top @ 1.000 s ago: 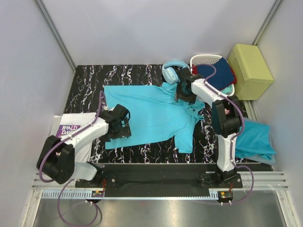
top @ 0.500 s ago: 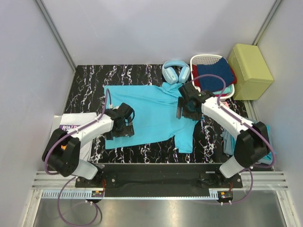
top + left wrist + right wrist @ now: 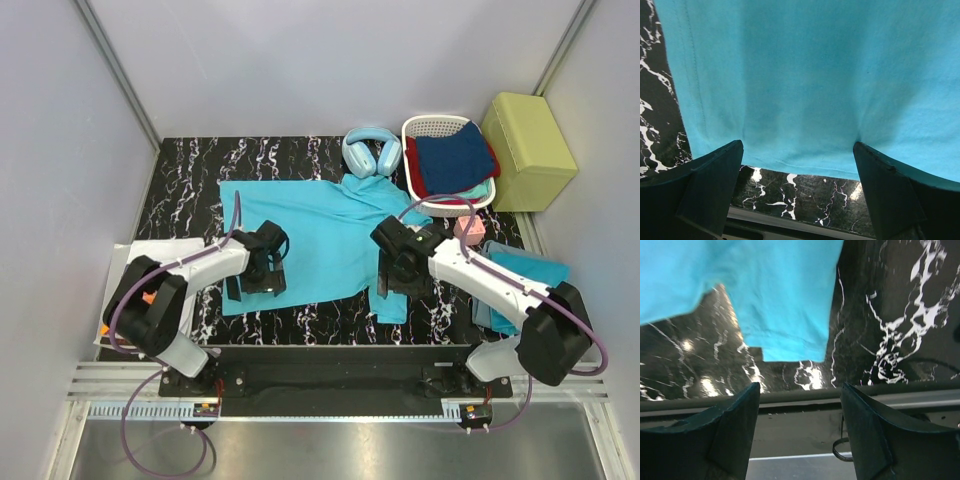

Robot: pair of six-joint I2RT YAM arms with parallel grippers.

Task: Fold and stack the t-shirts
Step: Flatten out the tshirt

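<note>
One turquoise t-shirt lies spread flat on the black marbled table, collar toward the right side. My left gripper hovers open over its near-left hem, and nothing sits between its fingers. Above the shirt's near-right sleeve my right gripper is open too, holding nothing. A second turquoise t-shirt lies folded at the table's right edge, partly under the right arm.
Pale blue headphones lie by the shirt's far edge. A white basket of dark blue and red cloth stands at the far right, beside a yellow-green box. A small pink thing lies near the basket. White paper lies left.
My right gripper has swung from the collar by the basket down to the near-right sleeve. The left gripper has stayed over the hem. Both stay open.
</note>
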